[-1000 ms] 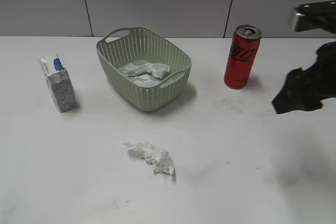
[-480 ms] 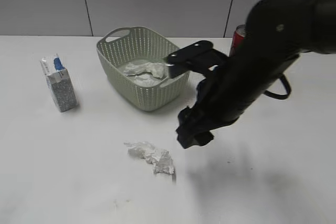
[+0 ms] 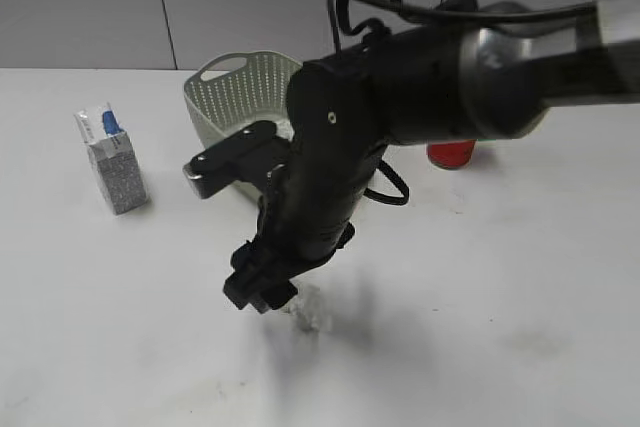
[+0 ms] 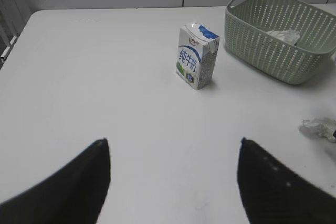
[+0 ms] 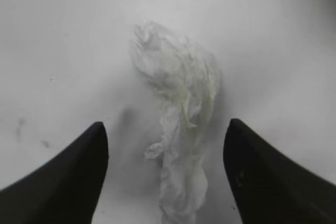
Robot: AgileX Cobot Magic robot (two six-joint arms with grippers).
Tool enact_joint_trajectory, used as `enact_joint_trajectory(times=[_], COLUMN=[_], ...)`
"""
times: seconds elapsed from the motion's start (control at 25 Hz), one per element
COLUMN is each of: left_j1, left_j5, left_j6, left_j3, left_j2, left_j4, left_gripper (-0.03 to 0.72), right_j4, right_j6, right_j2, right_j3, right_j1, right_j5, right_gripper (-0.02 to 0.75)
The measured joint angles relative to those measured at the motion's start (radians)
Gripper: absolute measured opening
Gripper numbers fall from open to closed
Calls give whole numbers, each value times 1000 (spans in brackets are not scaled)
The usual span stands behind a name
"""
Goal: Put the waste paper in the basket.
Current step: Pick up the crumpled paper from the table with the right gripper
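The left gripper sat wide open over bare tabletop. At its 3 o'clock lay the waste paper, light and soft. The right gripper hung wide around it; pinching its middle looked best.

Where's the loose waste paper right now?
In the right wrist view the waste paper lies on the table between the open right tool's fingers, in front of the basket.
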Motion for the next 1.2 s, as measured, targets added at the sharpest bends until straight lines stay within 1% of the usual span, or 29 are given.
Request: enact_joint_trajectory(times=[0.08,0.4,0.48,0.56,0.64,0.76,0.84,0.92,1.08,1.16,1.2], left_j1=[0,0,0,0,0,0,0,0,0,0,0], left_j5=[0,0,0,0,0,0,0,0,0,0,0], left_j6=[0,0,0,0,0,0,0,0,0,0,0], left_j3=[0,0,0,0,0,0,0,0,0,0,0], left_j2=[0,0,0,0,0,0,0,0,0,0,0], left_j4=[0,0,0,0,0,0,0,0,0,0,0], left_gripper=[559,559,559,559,559,559,559,559,559,559,559], right_j4=[-19,-33,-35,-40,-41,-41,-41,-41,-69,-129,-181], right_j6=[14,27,31,32,33,34,35,35,32,32,34], right_j2=[38,117,117,120,124,133,136,136,114,93,88], right_j3=[-5,-14,-15,-21,-33,-62,-98,-156,-300,-391,-444], right_j1=[-1,0,0,0,0,0,0,0,0,0,0], right_j5=[5,13,14,25,51,118,162,198,241,238,230], right_gripper=[519,518,502,447,354,157,53,18,14,12,10])
